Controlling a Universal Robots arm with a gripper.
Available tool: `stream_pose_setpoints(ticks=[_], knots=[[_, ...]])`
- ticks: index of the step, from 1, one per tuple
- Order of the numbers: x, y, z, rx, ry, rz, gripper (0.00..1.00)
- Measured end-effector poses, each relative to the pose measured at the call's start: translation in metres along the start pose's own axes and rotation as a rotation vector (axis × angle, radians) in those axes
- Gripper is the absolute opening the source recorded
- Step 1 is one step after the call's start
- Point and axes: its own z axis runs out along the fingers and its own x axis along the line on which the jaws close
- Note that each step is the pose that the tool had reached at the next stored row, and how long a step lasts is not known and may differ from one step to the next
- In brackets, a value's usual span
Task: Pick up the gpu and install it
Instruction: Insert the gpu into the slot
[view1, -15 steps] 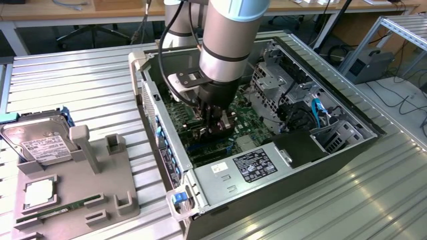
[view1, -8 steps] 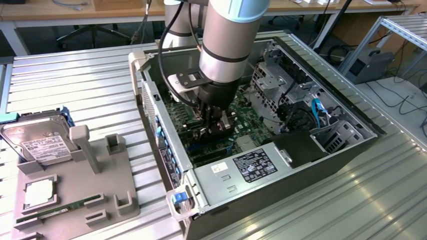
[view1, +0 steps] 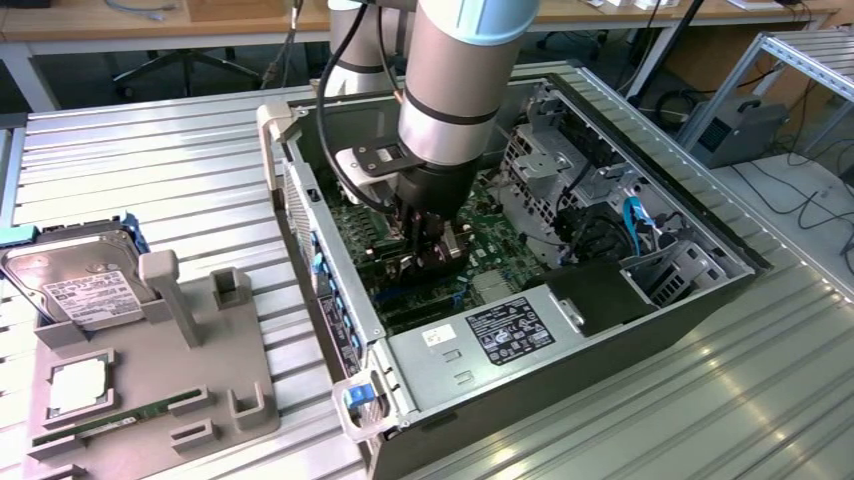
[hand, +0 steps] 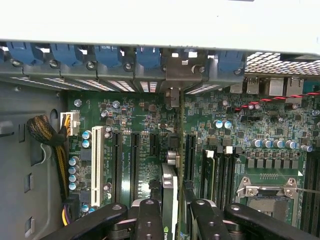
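Clenched on the gpu (hand: 170, 195), the claw (view1: 430, 262) stood deep inside the open computer case (view1: 304, 200). It held the card edge-on between its fingers (hand: 150, 220), right over the motherboard (hand: 280, 125). Whether the card's edge had met a slot could not be told.

The likely trouble, as a judgement: if the card sat slightly off the line of the long black slots (hand: 134, 160), pressing down could jam its edge on the board or bend it. Its metal end, close to the rear wall by the blue clips (hand: 107, 54), could catch on the frame. A narrow grip on a thin card could also let it tilt.

At the exterior view's left, a grey holder (view1: 200, 400) lay on the bench (view1: 160, 150). It carried a hard drive (view1: 80, 285), a square chip (view1: 80, 385) and a green memory stick (view1: 120, 415). Further right, the case held the motherboard, with a labelled power supply (view1: 514, 330) at its near end.
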Motion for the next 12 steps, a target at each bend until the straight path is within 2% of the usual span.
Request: stream_pose_setpoints(ticks=[12], knots=[[0.0000, 0.0011, 0.0013, 0.0001, -0.0001, 0.000, 0.27]])
